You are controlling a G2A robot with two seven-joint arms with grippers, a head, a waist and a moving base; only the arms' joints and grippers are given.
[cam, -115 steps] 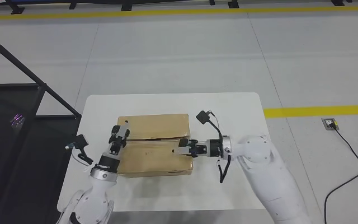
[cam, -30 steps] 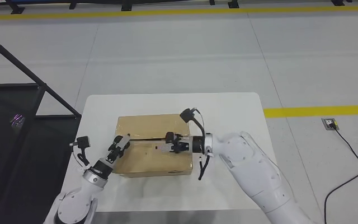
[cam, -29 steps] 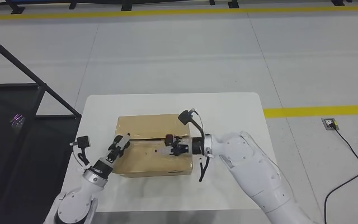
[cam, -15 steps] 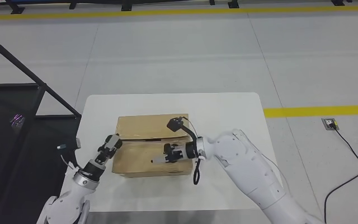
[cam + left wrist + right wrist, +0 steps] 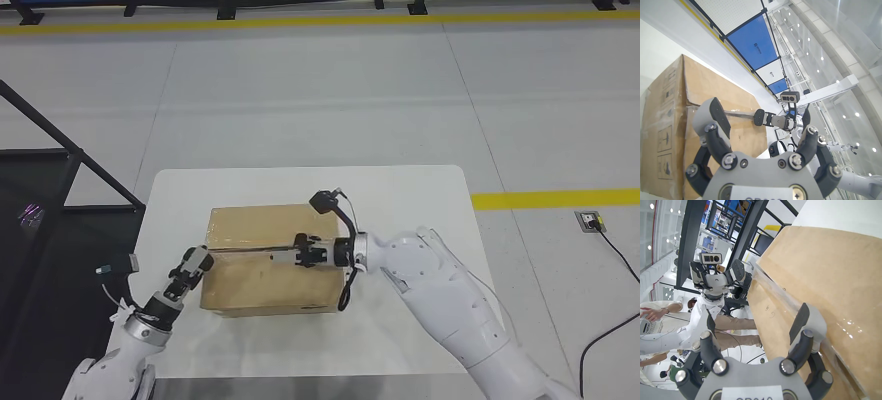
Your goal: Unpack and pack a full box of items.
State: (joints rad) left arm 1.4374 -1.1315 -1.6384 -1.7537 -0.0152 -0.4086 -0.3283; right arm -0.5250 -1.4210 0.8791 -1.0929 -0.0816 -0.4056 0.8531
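A closed cardboard box [image 5: 262, 226] lies in the middle of the white table [image 5: 420, 200], with a taped seam [image 5: 776, 289] running along its top. My right gripper [image 5: 301, 253] rests open on the box top [image 5: 821, 272] at the seam; one finger pad [image 5: 800, 318] lies against the tape. My left gripper [image 5: 194, 263] stands open at the box's left end, by the upper edge, with nothing between its fingers [image 5: 719, 113]. In the left wrist view the box [image 5: 711, 89] sits just ahead, and the right gripper [image 5: 760, 118] is farther along the seam.
A black metal frame [image 5: 60, 170] stands off the table's left side. Bare tabletop surrounds the box, widest to its right. A yellow floor line [image 5: 550, 198] runs beyond the table's right edge.
The near top flap, already down 3.8 s ago, still lies flat and the box is closed. My right gripper slid left along the box top. My left gripper drew back to the box's left end.
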